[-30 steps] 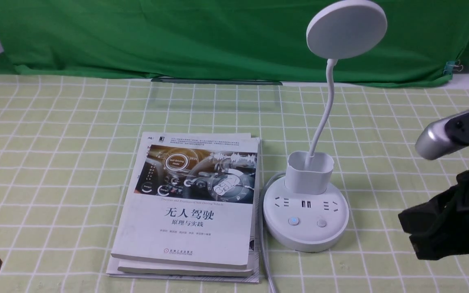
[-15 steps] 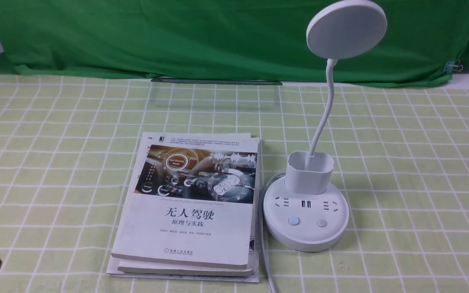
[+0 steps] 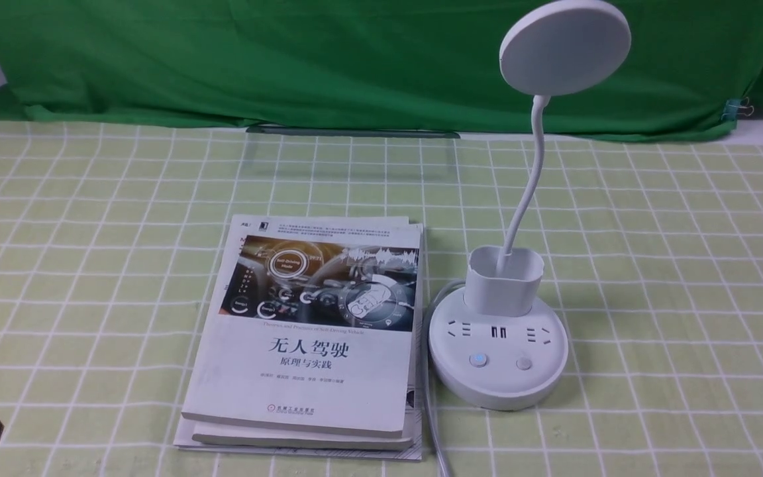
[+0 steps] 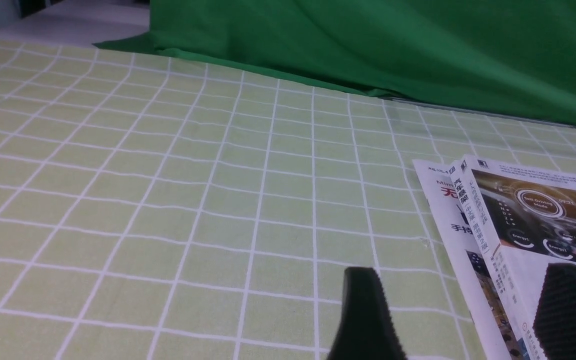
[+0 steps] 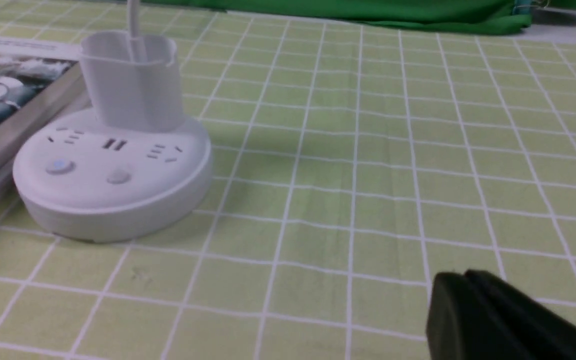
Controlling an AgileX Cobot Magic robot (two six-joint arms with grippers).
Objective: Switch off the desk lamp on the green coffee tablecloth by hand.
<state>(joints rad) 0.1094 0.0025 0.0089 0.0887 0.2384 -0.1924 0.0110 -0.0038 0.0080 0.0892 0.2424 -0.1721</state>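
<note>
The white desk lamp stands right of centre on the green coffee tablecloth [image 3: 673, 278]. Its disc head [image 3: 563, 46] is raised on the thin neck above the cup holder [image 3: 504, 281] and round base [image 3: 497, 377]. The left button [image 3: 478, 360] glows blue; the right button [image 3: 523, 363] is unlit. The base also shows in the right wrist view [image 5: 113, 200]. My right gripper [image 5: 460, 290] is shut and empty, low over the cloth, well to the right of the base and out of the front view. My left gripper [image 4: 468, 315] is open and empty beside the books.
Two stacked books [image 3: 315, 331] lie just left of the lamp base, also in the left wrist view [image 4: 528, 225]. The lamp's white cord [image 3: 429, 411] runs between books and base to the front edge. A dark green backdrop cloth [image 3: 289, 59] hangs behind.
My right arm, in view at the front view's right edge one second ago, has drawn back out of that view. The lamp, books and left gripper have not moved.
</note>
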